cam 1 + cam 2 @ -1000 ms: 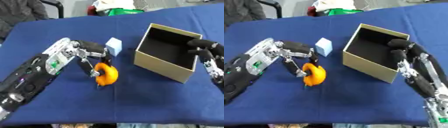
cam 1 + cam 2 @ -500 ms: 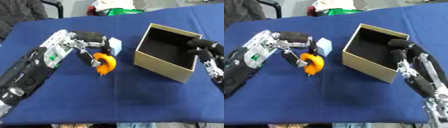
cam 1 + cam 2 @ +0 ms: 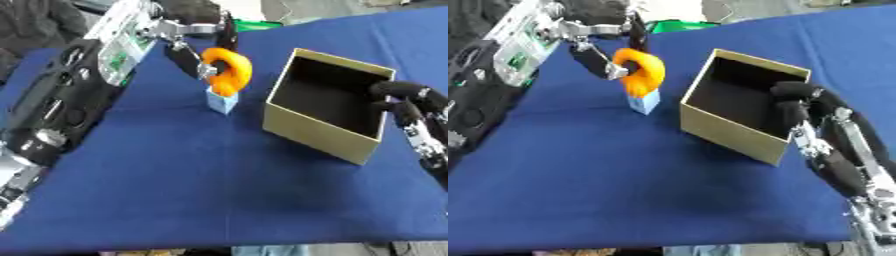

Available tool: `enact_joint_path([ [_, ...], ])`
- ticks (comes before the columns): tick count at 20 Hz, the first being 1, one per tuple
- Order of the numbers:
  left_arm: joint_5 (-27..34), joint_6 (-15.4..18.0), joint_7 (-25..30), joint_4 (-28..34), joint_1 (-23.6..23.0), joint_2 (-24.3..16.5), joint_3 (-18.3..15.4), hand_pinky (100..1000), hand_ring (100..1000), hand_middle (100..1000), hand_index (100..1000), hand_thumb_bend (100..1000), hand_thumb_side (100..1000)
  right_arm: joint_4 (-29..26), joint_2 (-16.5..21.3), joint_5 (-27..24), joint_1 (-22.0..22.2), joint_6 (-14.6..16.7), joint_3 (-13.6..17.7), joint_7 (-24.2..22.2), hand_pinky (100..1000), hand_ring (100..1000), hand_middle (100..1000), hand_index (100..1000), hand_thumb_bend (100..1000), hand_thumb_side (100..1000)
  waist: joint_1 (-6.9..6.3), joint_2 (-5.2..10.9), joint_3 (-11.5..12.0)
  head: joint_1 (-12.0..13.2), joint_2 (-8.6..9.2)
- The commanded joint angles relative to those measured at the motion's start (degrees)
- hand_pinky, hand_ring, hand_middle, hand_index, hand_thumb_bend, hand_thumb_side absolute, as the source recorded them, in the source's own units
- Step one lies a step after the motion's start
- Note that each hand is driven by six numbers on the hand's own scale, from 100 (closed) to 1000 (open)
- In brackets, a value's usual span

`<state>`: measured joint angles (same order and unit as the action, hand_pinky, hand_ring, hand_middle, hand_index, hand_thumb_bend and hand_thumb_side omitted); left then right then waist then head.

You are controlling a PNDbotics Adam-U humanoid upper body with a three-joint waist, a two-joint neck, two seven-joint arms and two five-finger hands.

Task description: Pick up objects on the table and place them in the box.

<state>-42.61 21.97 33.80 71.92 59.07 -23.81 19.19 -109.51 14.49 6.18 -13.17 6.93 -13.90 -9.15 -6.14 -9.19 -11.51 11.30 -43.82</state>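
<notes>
Left robot hand (image 3: 188,22), fingers curled round the orange object (image 3: 226,70), has lifted it higher above the blue table (image 3: 175,165) than a second ago, over the pale blue block (image 3: 220,101). Right robot hand (image 3: 798,102) is still open over the box (image 3: 325,112) rim.

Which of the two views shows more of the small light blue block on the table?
The left eye view shows it best: the light blue block appears there with two sides showing. In the right eye view, the orange object held by the left robot hand hides its upper part.
</notes>
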Motion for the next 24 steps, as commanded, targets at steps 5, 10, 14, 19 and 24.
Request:
enact_joint_path([
  [5,-7.43,2.08,-5.27,-5.78,5.20,7.51,-1.47,737,605,470,637,100,100,-0.63,0.68,-1.15,-1.33,0.21,-1.24,-1.86,799,885,742,813,100,723,0.04,0.69,-1.53,1.18,0.54],
  [10,-10.19,4.03,-6.94,-10.23,4.93,10.82,-1.12,738,621,519,682,160,100,-0.69,0.65,-1.25,-1.61,0.20,-1.41,-2.24,799,885,741,812,100,725,-0.20,0.37,-2.32,1.55,1.02],
  [14,-11.19,6.21,-6.19,-12.19,4.23,11.69,-0.46,752,669,634,785,376,106,-0.62,0.55,-1.21,-1.66,0.17,-1.32,-2.18,799,885,741,811,100,725,-0.22,0.25,-2.27,1.30,1.33],
  [19,-11.15,6.17,-6.45,-10.51,4.43,10.13,-1.44,770,712,710,844,479,188,-0.44,0.51,-1.10,-1.50,0.15,-1.20,-2.03,799,885,740,811,100,726,-0.23,0.44,-1.69,0.89,1.29],
  [24,-10.00,3.02,-7.36,-6.48,3.78,6.06,-4.40,775,712,694,833,452,163,-0.34,0.51,-0.99,-1.16,0.13,-0.81,-1.59,799,885,740,811,100,725,0.02,0.73,-0.70,0.20,1.29],
])
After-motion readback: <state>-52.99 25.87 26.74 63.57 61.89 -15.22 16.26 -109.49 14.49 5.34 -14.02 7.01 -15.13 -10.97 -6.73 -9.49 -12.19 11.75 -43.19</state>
